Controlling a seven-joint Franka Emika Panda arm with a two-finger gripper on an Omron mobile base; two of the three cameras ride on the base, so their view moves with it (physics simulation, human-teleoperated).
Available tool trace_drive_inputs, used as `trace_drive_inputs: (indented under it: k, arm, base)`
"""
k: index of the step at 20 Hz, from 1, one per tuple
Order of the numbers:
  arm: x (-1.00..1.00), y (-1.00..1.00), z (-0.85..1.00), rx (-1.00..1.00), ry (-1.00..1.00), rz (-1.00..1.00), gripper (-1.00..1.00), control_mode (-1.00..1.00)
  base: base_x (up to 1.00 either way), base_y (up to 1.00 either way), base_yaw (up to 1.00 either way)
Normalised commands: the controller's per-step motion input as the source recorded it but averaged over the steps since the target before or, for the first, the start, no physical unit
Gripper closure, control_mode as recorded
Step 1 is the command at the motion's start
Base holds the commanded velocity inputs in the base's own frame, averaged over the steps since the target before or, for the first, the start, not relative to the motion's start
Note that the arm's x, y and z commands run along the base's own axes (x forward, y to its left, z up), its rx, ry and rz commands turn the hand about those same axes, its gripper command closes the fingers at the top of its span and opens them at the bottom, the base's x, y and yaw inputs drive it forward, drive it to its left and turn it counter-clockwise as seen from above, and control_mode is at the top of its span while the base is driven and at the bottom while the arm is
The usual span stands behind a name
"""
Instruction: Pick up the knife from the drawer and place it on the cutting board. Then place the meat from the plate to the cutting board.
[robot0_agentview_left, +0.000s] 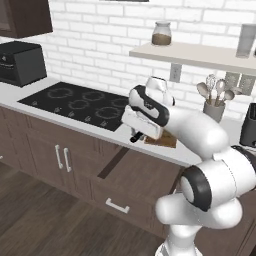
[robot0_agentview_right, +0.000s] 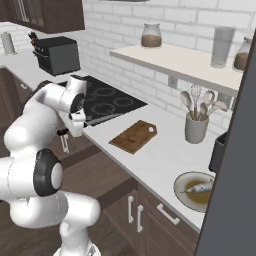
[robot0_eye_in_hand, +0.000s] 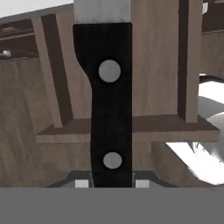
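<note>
My gripper (robot0_eye_in_hand: 111, 183) is shut on the knife (robot0_eye_in_hand: 109, 105), whose black handle with two silver rivets runs up between the fingertips (robot0_eye_in_hand: 81, 183); the grey blade points away from the hand. In the side views the gripper (robot0_agentview_right: 67, 131) hangs at the counter's front edge, above the open dark-brown drawer (robot0_agentview_left: 142, 172), and the knife (robot0_agentview_right: 64, 144) is held roughly level. The brown cutting board (robot0_agentview_right: 134, 136) lies on the white counter to the gripper's right, partly hidden behind the hand (robot0_agentview_left: 165, 140). Further right, near the counter edge, the grey-rimmed plate (robot0_agentview_right: 181, 186) carries the meat (robot0_agentview_right: 198, 188).
A black cooktop (robot0_agentview_left: 80, 102) lies left of the board, and a black toaster oven (robot0_agentview_left: 20, 62) stands beyond it. A grey utensil crock (robot0_agentview_right: 196, 127) with a whisk and spoons stands behind the board. A shelf (robot0_agentview_right: 170, 57) with jars runs overhead. The drawer's bar handle (robot0_agentview_left: 117, 206) juts into the aisle.
</note>
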Motion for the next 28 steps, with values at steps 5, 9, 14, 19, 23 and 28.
trace_drive_inputs:
  k: [5,9,14,19,23,28]
  arm:
    - [0.06,-0.71,0.00,0.00,0.00,0.28,1.00,-1.00]
    - [0.15,-0.36,-0.08,-0.03,0.00,0.14,1.00,-1.00]
    - [0.27,-0.26,-0.31,-0.15,0.00,0.02,1.00,-1.00]
    - [0.23,-0.21,-0.10,-0.07,0.00,0.00,1.00,-1.00]
    - [0.21,-0.41,-0.11,0.00,0.00,0.00,1.00,-1.00]
    - [0.21,-0.45,-0.24,0.00,0.00,0.00,1.00,-1.00]
  base:
    - [0.00,0.00,0.00]
    - [0.00,0.00,0.00]
    - [0.00,0.00,0.00]
    - [0.00,0.00,0.00]
    - [0.00,0.00,0.00]
    - [0.00,0.00,0.00]
